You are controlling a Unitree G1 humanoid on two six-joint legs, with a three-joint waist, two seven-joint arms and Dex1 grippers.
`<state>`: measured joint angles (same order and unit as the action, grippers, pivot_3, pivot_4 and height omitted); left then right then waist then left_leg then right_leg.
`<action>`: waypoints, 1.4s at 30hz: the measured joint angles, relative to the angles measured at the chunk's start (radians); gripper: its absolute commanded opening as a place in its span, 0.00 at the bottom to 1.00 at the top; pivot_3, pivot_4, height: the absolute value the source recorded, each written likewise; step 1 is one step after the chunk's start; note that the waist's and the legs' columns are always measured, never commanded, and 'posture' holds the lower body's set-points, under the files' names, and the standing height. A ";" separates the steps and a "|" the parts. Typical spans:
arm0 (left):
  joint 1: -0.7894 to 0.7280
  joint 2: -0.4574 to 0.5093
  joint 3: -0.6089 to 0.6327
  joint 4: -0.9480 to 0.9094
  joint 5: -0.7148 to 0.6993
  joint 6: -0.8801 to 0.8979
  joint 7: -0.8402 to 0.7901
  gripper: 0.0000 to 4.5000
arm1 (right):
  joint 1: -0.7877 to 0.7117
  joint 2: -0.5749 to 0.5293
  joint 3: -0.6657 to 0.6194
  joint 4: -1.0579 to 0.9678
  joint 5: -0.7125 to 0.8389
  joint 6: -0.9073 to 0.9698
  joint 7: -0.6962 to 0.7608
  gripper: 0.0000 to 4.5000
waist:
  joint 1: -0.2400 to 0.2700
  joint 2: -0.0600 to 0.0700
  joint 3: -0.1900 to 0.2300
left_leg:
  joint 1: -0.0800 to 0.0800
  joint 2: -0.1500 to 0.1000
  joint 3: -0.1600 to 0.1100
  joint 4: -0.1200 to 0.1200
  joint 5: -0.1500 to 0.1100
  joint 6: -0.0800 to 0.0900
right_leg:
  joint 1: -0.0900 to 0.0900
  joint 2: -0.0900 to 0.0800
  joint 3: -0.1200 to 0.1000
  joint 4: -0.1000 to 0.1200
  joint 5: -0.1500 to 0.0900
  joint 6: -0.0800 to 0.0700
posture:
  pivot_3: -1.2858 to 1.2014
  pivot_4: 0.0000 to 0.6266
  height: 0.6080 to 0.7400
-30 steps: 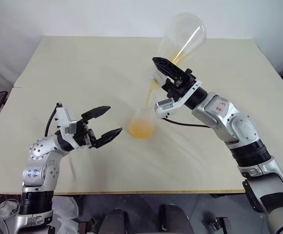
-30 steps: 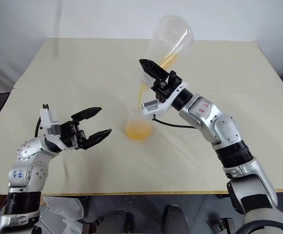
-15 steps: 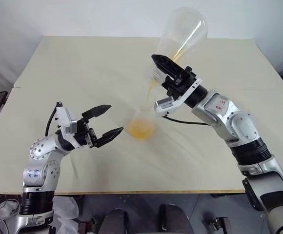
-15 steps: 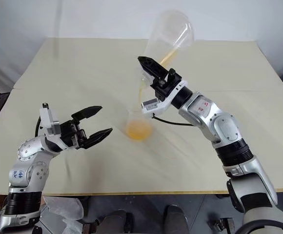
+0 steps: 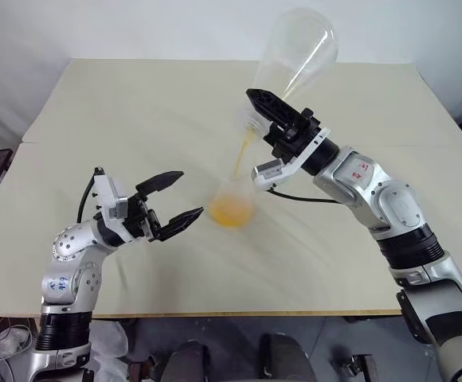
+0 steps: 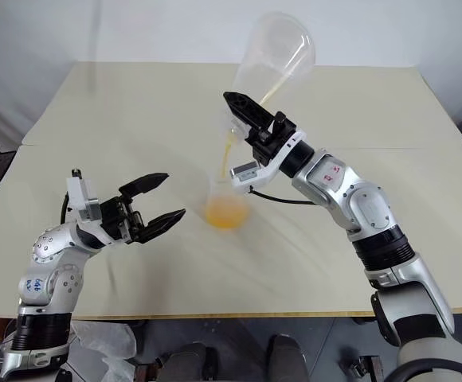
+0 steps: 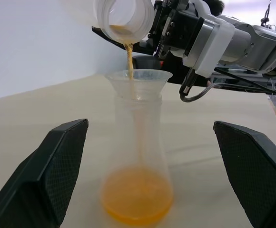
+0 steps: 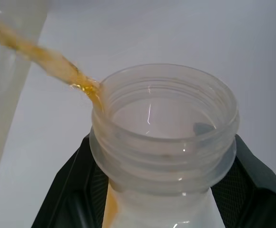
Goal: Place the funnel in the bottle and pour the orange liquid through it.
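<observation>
The bottle point(image 7: 138, 142) stands upright mid-table, clear and flask-shaped, with the funnel point(image 7: 138, 80) seated in its neck. Orange liquid point(image 7: 137, 202) pools in its base. My right gripper point(image 5: 256, 110) is shut on the threaded neck point(image 8: 164, 137) of a large clear conical flask point(image 5: 299, 52), which is tipped mouth-down above the bottle. A thin orange stream point(image 5: 241, 153) falls from the flask's mouth into the funnel. My left gripper point(image 5: 187, 195) hovers open just to the left of the bottle, its fingers point(image 7: 57, 166) either side of it in the left wrist view, not touching.
The beige table point(image 5: 135, 119) stretches wide around the bottle. A black cable point(image 5: 303, 199) loops under my right wrist close to the bottle.
The held flask has tipped slightly steeper and the orange streak inside it has thinned, while the stream keeps running into the funnel. My left gripper has stayed put.
</observation>
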<state>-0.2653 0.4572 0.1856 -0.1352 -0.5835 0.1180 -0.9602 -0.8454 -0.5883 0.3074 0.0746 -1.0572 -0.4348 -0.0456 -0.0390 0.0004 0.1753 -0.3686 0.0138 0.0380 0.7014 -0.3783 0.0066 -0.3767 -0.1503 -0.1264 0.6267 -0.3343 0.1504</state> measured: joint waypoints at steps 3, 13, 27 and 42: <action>0.000 -0.004 0.000 0.000 0.000 0.000 0.000 1.00 | 0.000 0.000 0.000 0.000 -0.005 -0.001 -0.001 0.54 | 0.000 0.000 0.000 | 0.000 0.000 0.000 0.000 0.000 0.000 | 0.000 0.000 0.000 0.000 0.000 0.000 | 0.52 0.24 1.00; -0.004 -0.006 -0.001 0.019 0.000 -0.010 -0.001 1.00 | 0.000 0.000 0.000 0.000 -0.012 -0.003 -0.004 0.54 | 0.000 0.000 0.000 | 0.000 0.000 0.000 0.000 0.000 0.000 | 0.000 0.000 0.000 0.000 0.000 0.000 | 0.52 0.24 1.00; -0.009 -0.008 -0.008 0.033 0.000 -0.020 -0.007 1.00 | 0.041 0.015 -0.009 -0.013 0.245 -0.005 0.162 0.54 | 0.001 0.000 0.000 | 0.000 0.000 0.000 0.000 0.000 0.000 | 0.000 0.000 0.000 0.000 0.000 0.000 | 0.52 0.24 1.00; -0.077 -0.008 -0.041 0.069 0.000 -0.016 -0.024 1.00 | 0.124 0.065 -0.293 -0.177 0.896 0.398 0.491 0.54 | 0.010 0.000 0.000 | 0.000 0.000 0.000 0.000 0.000 0.000 | 0.000 0.000 -0.001 0.000 0.000 0.000 | 0.52 0.24 1.00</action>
<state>-0.3421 0.4491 0.1443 -0.0662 -0.5830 0.1025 -0.9840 -0.7211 -0.5232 0.0140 -0.1028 -0.1616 -0.0370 0.4456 -0.0287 0.0004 0.1753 -0.3686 0.0133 0.0376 0.7015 -0.3783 0.0066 -0.3765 -0.1503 -0.1270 0.6268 -0.3343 0.1504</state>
